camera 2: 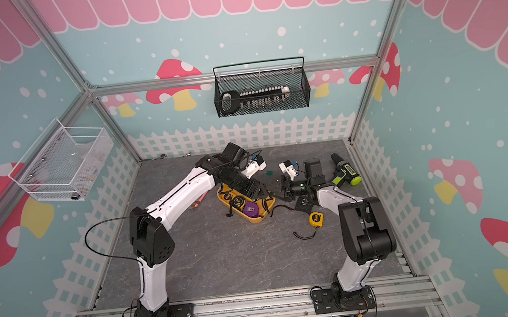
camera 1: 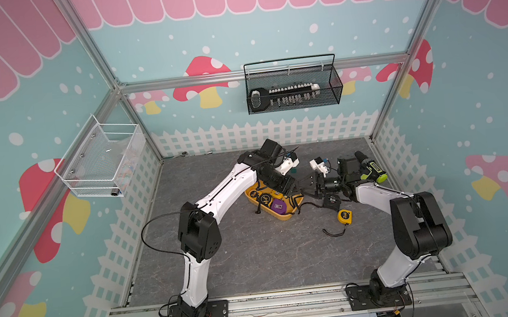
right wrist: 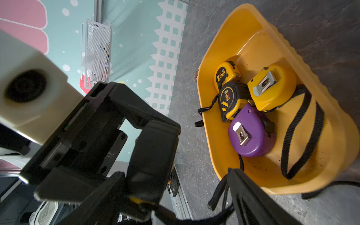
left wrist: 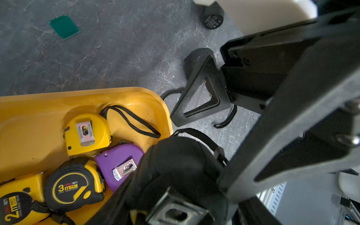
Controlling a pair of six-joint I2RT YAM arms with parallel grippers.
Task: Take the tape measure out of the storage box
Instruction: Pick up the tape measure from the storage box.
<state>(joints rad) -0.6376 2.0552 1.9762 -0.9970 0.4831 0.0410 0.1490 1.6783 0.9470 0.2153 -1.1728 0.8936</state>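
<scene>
Left gripper clenched on a rounded black rubber-cased tape measure with a steel belt clip. It is lifted at the corner of the shallow, smooth yellow-orange plastic storage box. Right gripper gapes just beside it, empty, one ribbed triangular finger showing.

Risks:
- The curved casing may slip in a handover.
- Its dangling woven black strap may snag the rim and tip the light box.

Four tapes remain inside: a glossy purple one, two yellow and one black with yellow trim.
</scene>
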